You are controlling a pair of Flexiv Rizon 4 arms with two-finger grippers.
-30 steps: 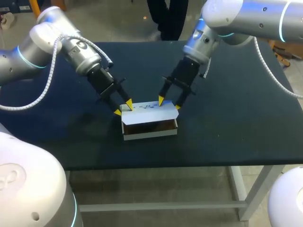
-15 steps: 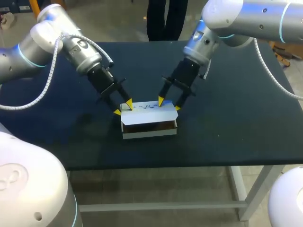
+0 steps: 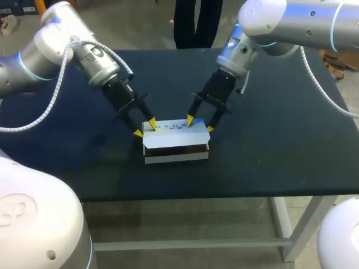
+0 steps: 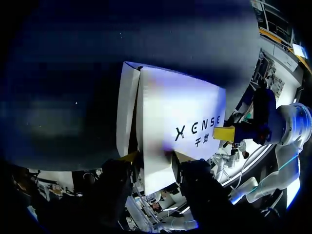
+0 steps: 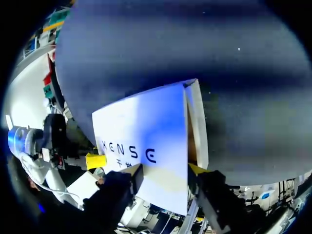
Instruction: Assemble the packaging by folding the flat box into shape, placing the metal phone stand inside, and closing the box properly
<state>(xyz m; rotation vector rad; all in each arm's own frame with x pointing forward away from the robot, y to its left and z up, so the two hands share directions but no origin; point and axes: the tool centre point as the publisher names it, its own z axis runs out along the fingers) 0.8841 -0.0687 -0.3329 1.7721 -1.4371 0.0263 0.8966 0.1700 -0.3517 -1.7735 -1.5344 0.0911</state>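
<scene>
White cardboard box (image 3: 176,147) sits at the middle of the dark bench (image 3: 280,145), its printed lid (image 3: 175,133) tilted low over a brown interior that shows along the front. Left jaws stand spread at the box's left rear corner, one yellow fingertip (image 3: 152,121) on the lid and the other just outside the end wall. Right jaws stand spread over the lid's right end.
</scene>
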